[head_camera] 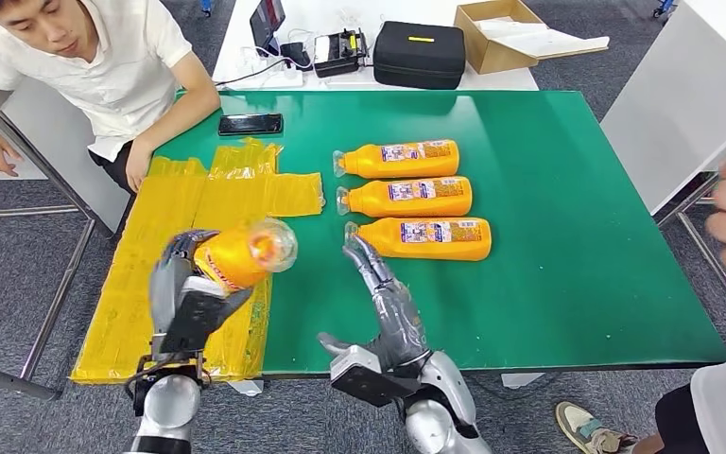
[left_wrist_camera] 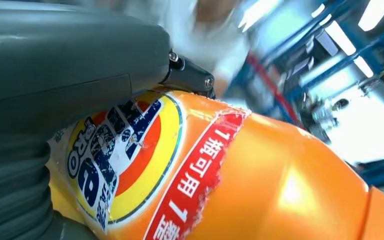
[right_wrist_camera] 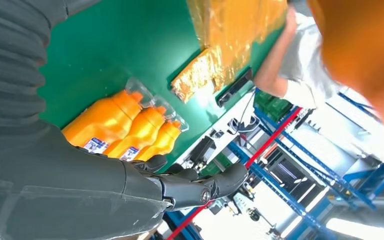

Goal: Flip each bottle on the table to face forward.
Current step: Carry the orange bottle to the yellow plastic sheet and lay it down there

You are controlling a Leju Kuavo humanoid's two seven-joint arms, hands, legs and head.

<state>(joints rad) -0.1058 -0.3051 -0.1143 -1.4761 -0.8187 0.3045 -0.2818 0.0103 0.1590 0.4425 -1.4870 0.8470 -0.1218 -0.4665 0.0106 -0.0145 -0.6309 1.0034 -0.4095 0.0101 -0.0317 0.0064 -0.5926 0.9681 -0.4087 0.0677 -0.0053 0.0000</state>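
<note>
Above the green surface (head_camera: 577,284), my left hand (head_camera: 184,293) grips one orange bottle (head_camera: 241,253), lifted over the yellow sheets (head_camera: 180,227), clear cap toward the middle. Three more bottles (head_camera: 406,198) lie side by side on the surface, caps toward the sheets. My right hand (head_camera: 388,303) hovers open between them and the held one, fingers straight. A person (head_camera: 95,57) sits by a phone (head_camera: 250,124); beyond, a black case (head_camera: 420,54).
</note>
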